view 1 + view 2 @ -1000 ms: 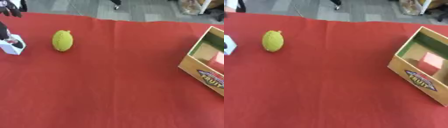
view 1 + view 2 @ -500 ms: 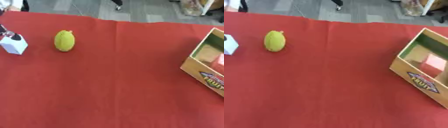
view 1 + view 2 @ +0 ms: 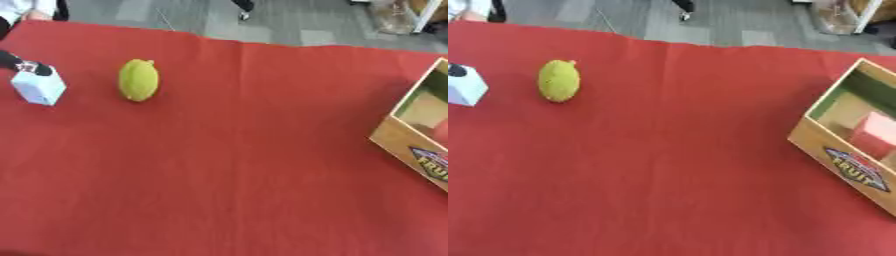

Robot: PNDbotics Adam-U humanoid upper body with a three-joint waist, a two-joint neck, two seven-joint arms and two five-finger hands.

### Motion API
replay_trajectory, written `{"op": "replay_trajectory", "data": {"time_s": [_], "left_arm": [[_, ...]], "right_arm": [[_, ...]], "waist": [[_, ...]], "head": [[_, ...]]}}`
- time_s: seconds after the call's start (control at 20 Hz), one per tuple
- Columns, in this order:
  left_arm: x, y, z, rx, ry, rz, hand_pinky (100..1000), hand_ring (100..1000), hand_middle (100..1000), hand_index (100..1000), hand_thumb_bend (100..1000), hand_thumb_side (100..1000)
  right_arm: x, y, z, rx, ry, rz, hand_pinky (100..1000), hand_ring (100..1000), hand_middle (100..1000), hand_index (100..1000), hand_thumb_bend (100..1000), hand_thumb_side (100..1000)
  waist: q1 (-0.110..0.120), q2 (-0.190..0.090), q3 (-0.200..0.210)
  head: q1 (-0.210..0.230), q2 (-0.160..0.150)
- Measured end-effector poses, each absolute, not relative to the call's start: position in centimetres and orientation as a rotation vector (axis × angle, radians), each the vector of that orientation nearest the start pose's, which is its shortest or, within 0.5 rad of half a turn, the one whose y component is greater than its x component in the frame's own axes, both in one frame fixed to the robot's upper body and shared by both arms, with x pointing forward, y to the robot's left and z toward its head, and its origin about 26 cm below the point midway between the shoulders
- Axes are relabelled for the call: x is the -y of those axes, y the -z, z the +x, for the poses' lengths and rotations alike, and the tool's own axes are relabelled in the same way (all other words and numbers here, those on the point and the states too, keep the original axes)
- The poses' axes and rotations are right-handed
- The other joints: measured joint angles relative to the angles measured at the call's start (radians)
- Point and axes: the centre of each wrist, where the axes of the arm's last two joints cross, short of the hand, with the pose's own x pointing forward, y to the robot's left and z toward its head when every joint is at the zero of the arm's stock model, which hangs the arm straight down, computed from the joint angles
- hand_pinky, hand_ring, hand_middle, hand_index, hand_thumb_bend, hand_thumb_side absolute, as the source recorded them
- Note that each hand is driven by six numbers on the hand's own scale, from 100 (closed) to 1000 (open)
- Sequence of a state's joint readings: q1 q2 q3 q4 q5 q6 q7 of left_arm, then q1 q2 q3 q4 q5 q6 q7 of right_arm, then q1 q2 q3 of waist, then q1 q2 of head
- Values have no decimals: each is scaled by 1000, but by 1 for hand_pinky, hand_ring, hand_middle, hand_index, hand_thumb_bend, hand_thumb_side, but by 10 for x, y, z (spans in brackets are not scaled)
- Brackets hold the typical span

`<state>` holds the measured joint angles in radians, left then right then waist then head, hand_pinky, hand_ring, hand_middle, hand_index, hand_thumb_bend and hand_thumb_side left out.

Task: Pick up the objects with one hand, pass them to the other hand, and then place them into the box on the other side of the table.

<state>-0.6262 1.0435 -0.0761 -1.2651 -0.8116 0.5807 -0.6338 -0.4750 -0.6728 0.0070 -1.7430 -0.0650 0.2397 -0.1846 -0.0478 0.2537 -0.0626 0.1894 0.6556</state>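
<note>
- A red tablecloth (image 3: 667, 165) is filling most of the frame, with grey floor showing along the upper edge.
- A yellow-green lemon-shaped fruit (image 3: 139, 80) is lying on the cloth in the upper left, well apart from the box.
- A small white carton (image 3: 38, 86) is sitting left of the fruit; in the right eye view the frame edge is cutting it off.
- The left hand (image 3: 19, 62) is showing only as dark fingertips at the left edge, touching the carton's top; whether they are gripping it cannot be told, and the palm and arm are lying outside the frame.
- A wooden fruit box (image 3: 833, 155) is standing at the right edge, partly cropped; its printed label is readable only in part.
- A pink block (image 3: 877, 135) is lying inside the box, its lower part hidden by the near wall.
- The right hand is appearing in neither view.
</note>
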Motion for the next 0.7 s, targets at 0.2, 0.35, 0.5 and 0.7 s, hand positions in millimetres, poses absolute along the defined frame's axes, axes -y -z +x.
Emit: {"op": "replay_trajectory", "data": {"time_s": [0.2,0.35,0.5,0.7], "left_arm": [[-460,-283,368,618,779,1267,874,852,767,805,924,662],[-461,-281,369,614,787,1255,874,852,764,798,923,683],[-461,-280,369,613,791,1249,876,851,762,790,911,707],[-462,-277,371,612,783,1234,875,842,754,783,827,711]], "right_arm": [[325,-245,344,1981,-341,-606,931,847,747,897,100,528],[326,-244,345,1975,-341,-610,931,847,747,897,100,534],[326,-243,345,1971,-341,-611,930,847,747,897,100,539],[327,-243,346,1966,-342,-615,930,846,747,896,100,538]], "waist": [[0,0,0],[0,0,0],[1,0,0],[0,1,-4]], "head": [[7,0],[11,-1],[12,-7],[11,-9]]}}
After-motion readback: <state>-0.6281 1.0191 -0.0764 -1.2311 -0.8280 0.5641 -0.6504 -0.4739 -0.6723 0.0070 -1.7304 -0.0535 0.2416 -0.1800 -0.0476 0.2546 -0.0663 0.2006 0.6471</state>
